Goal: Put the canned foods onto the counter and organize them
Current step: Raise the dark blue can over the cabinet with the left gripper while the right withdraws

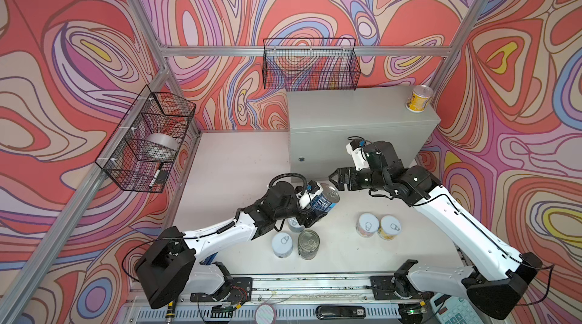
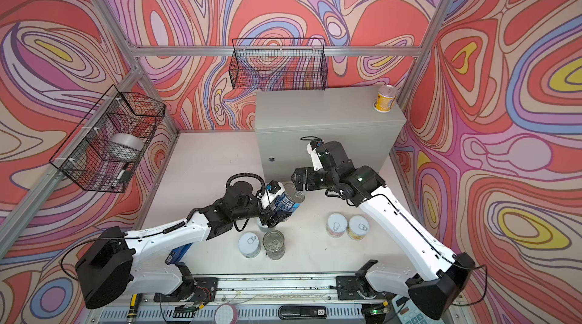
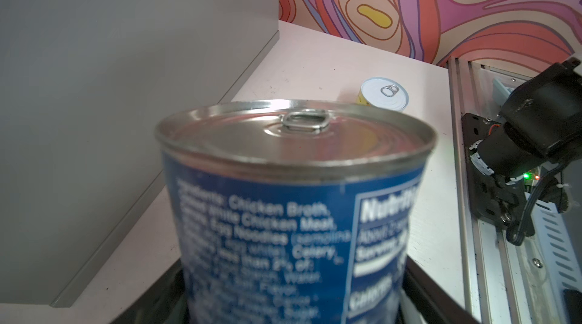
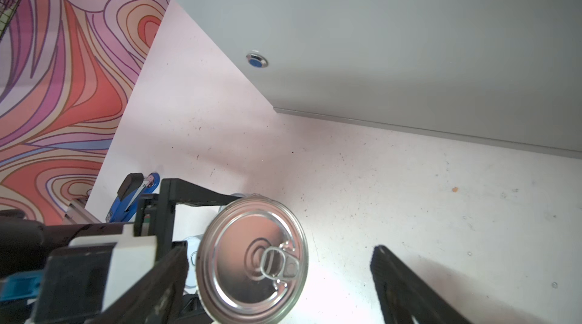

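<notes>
- Pale tabletop [image 1: 239, 161]: tall dark-blue metal tin [image 1: 326, 201] clamped tilted by left gripper [image 1: 316, 208], short of grey metal counter [image 1: 362, 111].
- Right gripper [image 1: 334, 179] jaws apart beside lid [image 4: 255, 256]; tin held by left gripper alone.

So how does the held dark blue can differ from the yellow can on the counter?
The dark blue can is tilted, held aloft in the left gripper; the yellow can stands upright, ungripped, on the counter. Labels differ: blue versus yellow. Both have silver lids.
</notes>
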Controlling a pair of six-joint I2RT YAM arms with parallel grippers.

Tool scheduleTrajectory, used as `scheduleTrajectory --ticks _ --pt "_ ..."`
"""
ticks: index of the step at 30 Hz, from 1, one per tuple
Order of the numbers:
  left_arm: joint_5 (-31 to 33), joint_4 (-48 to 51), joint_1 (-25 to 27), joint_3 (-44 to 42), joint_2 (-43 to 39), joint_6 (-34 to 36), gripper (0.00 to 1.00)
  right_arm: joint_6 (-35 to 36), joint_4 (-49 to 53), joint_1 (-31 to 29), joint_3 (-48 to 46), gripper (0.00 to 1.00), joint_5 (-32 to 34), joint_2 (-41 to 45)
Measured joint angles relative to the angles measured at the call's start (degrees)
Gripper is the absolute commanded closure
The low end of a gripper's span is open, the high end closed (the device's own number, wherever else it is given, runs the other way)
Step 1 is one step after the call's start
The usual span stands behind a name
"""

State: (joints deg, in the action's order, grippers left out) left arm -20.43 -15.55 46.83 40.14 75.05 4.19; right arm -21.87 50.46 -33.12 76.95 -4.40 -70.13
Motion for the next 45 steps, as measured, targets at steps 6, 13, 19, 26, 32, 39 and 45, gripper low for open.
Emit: scheduleTrajectory --ticks 6,13,19,26,32,39,45 --pt "1.6 1.11 0.0 -0.13 -2.75 -1.05 0.62 -0.04 -1.27 0.0 -4.52 0.06 2.97 5.07" --pt "2.91 5.75 0.0 0.7 -4.68 -1.66 0.63 -0.13 -4.7 0.0 -15.72 0.05 6.84 15.04" --pt "4.87 10.12 0.0 3.69 -5.14 -3.02 0.63 -1.88 -7.87 0.04 -27.41 0.02 10.29 25.62" --pt "8.07 13.22 0.0 10.05 -5.22 -6.62 0.64 -4.94 -11.67 0.04 -35.21 0.02 11.37 36.98" --pt "10.08 20.26 0.0 19.45 -4.92 -8.85 0.64 -6.32 -12.83 0.04 -38.53 0.02 11.82 39.23" --pt "11.82 25.7 0.0 33.42 -2.4 -10.27 0.64 -6.4 -14.69 0.04 -38.73 0.01 12.44 39.06" --pt "16.68 26.53 0.0 38.16 -0.52 -9.68 0.65 -6.34 -16.61 0.04 -38.8 0.02 12.41 38.84"
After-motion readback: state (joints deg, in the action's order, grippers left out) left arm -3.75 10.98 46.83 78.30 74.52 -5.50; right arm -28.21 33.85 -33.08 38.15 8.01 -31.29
